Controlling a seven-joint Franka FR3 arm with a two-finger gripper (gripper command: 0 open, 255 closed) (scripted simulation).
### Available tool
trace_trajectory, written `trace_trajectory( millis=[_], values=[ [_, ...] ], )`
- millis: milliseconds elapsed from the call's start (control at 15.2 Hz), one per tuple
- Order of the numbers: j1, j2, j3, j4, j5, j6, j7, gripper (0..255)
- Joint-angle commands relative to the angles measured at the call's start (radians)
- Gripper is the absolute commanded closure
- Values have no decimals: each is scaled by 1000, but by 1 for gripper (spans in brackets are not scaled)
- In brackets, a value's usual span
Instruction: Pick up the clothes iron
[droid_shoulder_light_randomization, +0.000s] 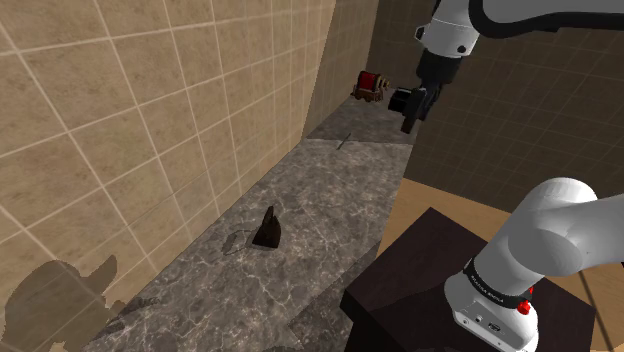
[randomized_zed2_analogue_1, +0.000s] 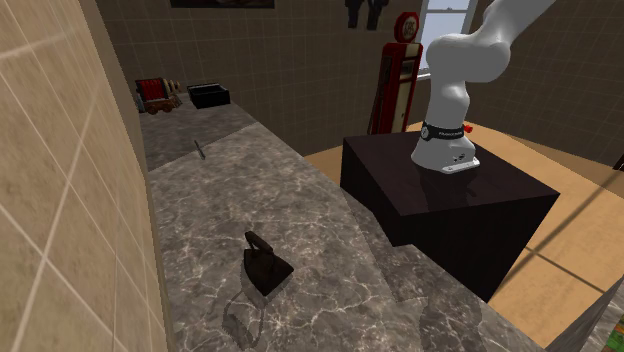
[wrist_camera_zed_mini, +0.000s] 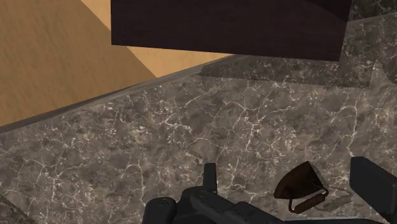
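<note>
The clothes iron is a small dark brown iron with a loop handle, standing on the grey marbled counter close to the tiled wall. It also stands on the counter in the second exterior view, iron casting a shadow in front. My black gripper hangs high in the air, well above the counter and the iron. In the wrist view the iron lies far below, between the lines of my two fingers. The gripper is open and holds nothing.
A red toy-like object and a black box sit at the counter's far end, with a small thin utensil nearer. The dark stand adjoins the counter's edge. A red pump stands behind it. Wooden floor lies beyond.
</note>
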Motion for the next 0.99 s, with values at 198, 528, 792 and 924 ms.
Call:
trace_trajectory(
  millis=[198, 528, 792, 924],
  values=[
    [2, 48, 61, -35, 36, 75, 97, 0],
    [3, 166, 162, -62, 87, 208, 256, 0],
    [-4, 291, 241, -54, 111, 315, 384, 0],
    [-11, 362, 280, -40, 114, 367, 450, 0]
  ],
)
